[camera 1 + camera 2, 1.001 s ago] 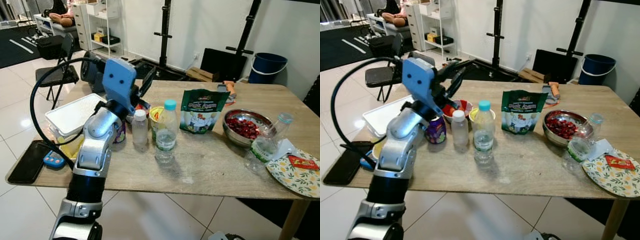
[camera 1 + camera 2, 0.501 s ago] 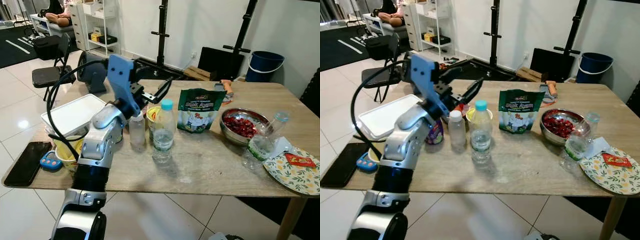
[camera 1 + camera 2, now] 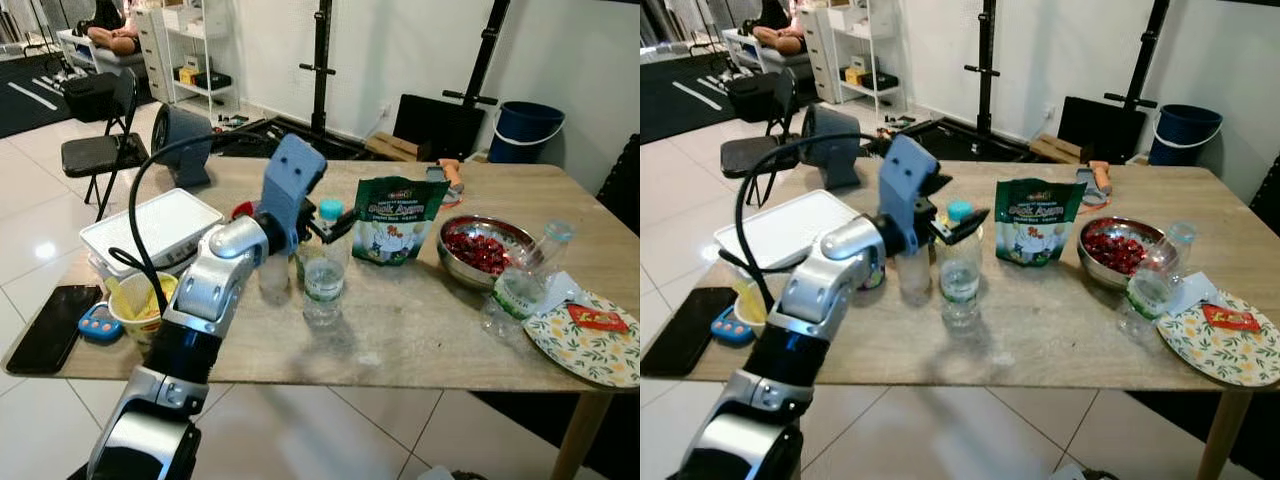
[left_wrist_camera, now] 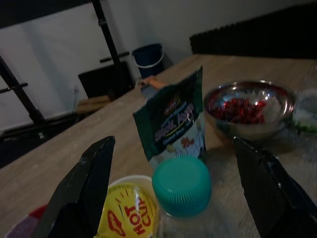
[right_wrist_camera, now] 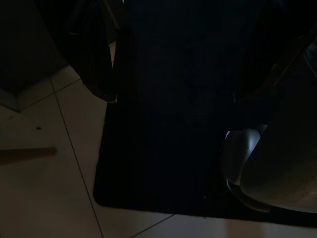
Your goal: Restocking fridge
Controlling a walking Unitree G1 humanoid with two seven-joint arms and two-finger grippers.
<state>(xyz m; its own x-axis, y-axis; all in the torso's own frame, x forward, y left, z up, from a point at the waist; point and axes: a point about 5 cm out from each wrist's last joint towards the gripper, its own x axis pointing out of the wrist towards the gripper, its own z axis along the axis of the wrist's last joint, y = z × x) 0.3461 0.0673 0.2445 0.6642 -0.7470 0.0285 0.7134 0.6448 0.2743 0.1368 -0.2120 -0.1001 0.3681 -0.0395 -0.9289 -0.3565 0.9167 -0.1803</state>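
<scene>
A clear water bottle with a teal cap stands mid-table. My left gripper is open at cap height, one black finger on each side of the cap and not touching it. A smaller white-capped bottle stands just left of it, partly hidden behind my forearm. A yellow-lidded cup sits behind the two bottles. Beyond the cap stands a green snack bag. My right gripper hangs idle and open over floor tiles and a dark mat.
A steel bowl of red food, a tilted clear bottle and a floral plate occupy the right side. A white tray, a noodle cup, a blue remote and a phone sit left.
My left arm has swung right and lowered, bringing the open gripper from above the white-capped bottle to the teal cap. The camera has shifted slightly.
</scene>
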